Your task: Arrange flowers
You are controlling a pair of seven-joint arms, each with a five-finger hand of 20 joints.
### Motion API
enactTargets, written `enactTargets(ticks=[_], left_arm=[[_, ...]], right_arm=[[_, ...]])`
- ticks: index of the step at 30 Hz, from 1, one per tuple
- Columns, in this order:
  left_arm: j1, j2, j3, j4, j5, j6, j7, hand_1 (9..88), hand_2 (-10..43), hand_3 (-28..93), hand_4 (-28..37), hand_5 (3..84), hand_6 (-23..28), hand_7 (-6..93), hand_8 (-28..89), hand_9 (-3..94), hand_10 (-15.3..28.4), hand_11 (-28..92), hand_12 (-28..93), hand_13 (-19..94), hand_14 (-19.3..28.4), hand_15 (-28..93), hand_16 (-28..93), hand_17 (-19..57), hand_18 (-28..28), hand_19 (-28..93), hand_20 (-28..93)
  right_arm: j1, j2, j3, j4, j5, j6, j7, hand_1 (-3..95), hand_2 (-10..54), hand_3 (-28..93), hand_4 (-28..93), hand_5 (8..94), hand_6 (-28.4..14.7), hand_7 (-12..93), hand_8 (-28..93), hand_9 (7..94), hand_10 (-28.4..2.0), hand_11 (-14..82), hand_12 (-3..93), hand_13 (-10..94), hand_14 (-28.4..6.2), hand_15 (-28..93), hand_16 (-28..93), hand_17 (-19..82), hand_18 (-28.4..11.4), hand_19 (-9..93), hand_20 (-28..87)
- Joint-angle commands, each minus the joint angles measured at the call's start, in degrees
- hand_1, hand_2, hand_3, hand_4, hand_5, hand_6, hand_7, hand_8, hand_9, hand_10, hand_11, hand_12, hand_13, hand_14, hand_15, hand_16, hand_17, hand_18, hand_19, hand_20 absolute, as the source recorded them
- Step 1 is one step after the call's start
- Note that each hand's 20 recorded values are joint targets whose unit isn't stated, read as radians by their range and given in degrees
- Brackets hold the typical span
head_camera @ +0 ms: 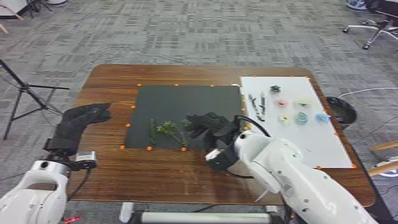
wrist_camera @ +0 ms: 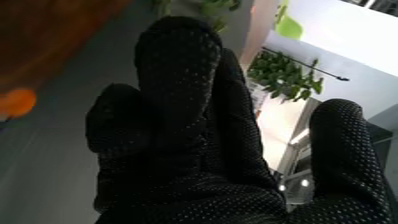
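Head view: right hand [head_camera: 209,124] over black mat [head_camera: 188,100], beside green stems [head_camera: 169,129].

Things on the floor around the table
A black stand with thin legs [head_camera: 25,89] is on the gray carpet [head_camera: 195,37], near the left side of the brown table [head_camera: 178,74]. A round black bin [head_camera: 346,116] is just beside the right side. A rolling chair [head_camera: 387,24] is farther back, on the right.
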Motion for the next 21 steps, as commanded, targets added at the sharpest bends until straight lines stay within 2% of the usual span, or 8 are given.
enactTargets(ticks=[1, 19, 20, 21], left_arm=[[0.24, -0.09, -0.23, -0.43, 0.06, -0.17, -0.13, 29.3, 2.2, 66, -24.6, 52.4, 2.6, 15.0, -7, 51.1, 14.8, 23, 15, 42, 19.3, 29, 1, 8.7, 13.0, 13, 20], [-0.33, -0.04, 0.6, -0.27, 0.17, -0.5, 0.0, 29.4, 2.3, 66, -24.7, 52.3, 2.6, 15.1, -7, 51.1, 14.7, 23, 15, 42, 19.2, 29, 1, 8.6, 13.0, 13, 20], [-0.32, -0.01, 0.61, -0.32, 0.16, -0.5, -0.05, 29.4, 2.3, 66, -24.8, 52.3, 2.5, 15.1, -7, 51.1, 14.7, 23, 15, 42, 19.2, 29, 1, 8.6, 13.0, 13, 20], [-0.36, 0.05, 0.55, -0.32, 0.19, -0.52, 0.13, 29.5, 2.3, 66, -24.8, 52.3, 2.5, 15.1, -7, 51.1, 14.7, 23, 15, 42, 19.2, 29, 1, 8.7, 13.0, 13, 20]], right_arm=[[-1.33, 0.14, -1.77, 0.76, -1.2, -2.13, 1.35, 21.3, 17.6, 44, -10, 60.2, -6.9, 7, -6, 61.8, -16.4, 7.7, 10.2, 90, -7.6, 47, 30, 61, -13.6, 93, 34], [0.29, -0.34, -1.28, -0.18, 0.11, -2.5, 1.55, 21.4, 17.7, 44, -10, 60.1, -7.0, 7, -6, 61.4, -16.4, 7.7, 10.2, 90, -7.8, 47, 31, 61, -13.6, 93, 34], [-0.31, -0.1, 0.05, -0.94, -0.36, -1.75, 1.27, 21.4, 17.7, 44, -10, 60.1, -6.9, 7, -6, 61.4, -16.4, 7.7, 10.1, 90, -7.8, 47, 31, 61, -13.6, 93, 34], [-0.85, 0.68, 0.77, -2.07, -0.91, 1.51, -0.13, 21.6, 17.6, 44, -9, 60.1, -7.0, 7, -6, 61.4, -16.4, 7.7, 10.2, 90, -7.8, 47, 31, 61, -13.8, 93, 34]])
